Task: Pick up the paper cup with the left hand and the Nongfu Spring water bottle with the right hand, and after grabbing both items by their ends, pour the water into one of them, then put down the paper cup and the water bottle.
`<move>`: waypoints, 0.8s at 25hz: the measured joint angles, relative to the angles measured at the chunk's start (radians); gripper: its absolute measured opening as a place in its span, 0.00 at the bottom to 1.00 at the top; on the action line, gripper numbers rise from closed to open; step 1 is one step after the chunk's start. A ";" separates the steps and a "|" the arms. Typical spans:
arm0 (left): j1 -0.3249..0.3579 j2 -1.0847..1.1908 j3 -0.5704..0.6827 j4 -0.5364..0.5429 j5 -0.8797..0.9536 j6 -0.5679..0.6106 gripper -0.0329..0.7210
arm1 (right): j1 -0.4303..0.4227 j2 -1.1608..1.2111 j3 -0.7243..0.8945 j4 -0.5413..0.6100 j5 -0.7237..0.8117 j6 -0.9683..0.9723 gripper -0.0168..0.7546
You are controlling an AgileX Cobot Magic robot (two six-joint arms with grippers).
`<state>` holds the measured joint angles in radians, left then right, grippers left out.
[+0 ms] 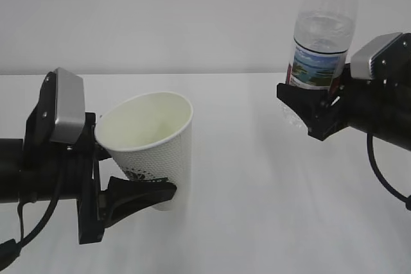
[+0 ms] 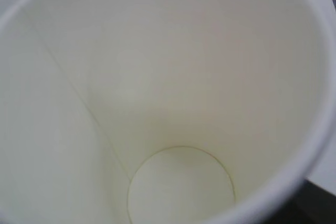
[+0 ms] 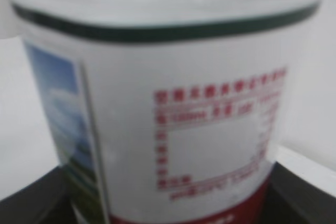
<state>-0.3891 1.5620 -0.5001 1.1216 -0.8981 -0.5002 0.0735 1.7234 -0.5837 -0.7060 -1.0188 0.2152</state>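
The white paper cup (image 1: pixel 154 139) is held near its base in my left gripper (image 1: pixel 144 194), which is shut on it. The cup leans a little to the left, mouth up. In the left wrist view the paper cup (image 2: pixel 173 77) fills the frame; its cream inside and round bottom look dry. The Nongfu Spring water bottle (image 1: pixel 321 36) stands upright at the upper right, and my right gripper (image 1: pixel 311 110) is shut on its lower end. Its label (image 3: pixel 173 119) fills the right wrist view, with dark fingers (image 3: pixel 31 198) at the bottom corners. No stream of water shows.
The white table (image 1: pixel 257 190) runs under both arms, with a plain grey wall behind it. A wide gap of bare tabletop lies between the cup and the bottle. A black cable (image 1: pixel 385 178) loops below the right arm.
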 joint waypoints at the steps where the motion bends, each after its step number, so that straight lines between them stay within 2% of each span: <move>1: 0.000 0.000 0.000 0.004 -0.010 0.000 0.77 | 0.000 -0.015 0.014 -0.019 0.000 0.021 0.70; 7: -0.039 0.000 0.000 0.018 -0.023 -0.002 0.77 | 0.000 -0.086 0.079 -0.122 0.002 0.095 0.70; 12: -0.084 0.000 0.000 0.024 0.031 -0.002 0.77 | 0.000 -0.132 0.120 -0.156 0.004 0.102 0.70; 20: -0.093 0.037 0.000 0.024 0.050 -0.002 0.77 | 0.000 -0.142 0.124 -0.187 0.006 0.109 0.70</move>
<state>-0.4817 1.5990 -0.5001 1.1457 -0.8481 -0.5021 0.0735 1.5811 -0.4599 -0.8929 -1.0132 0.3240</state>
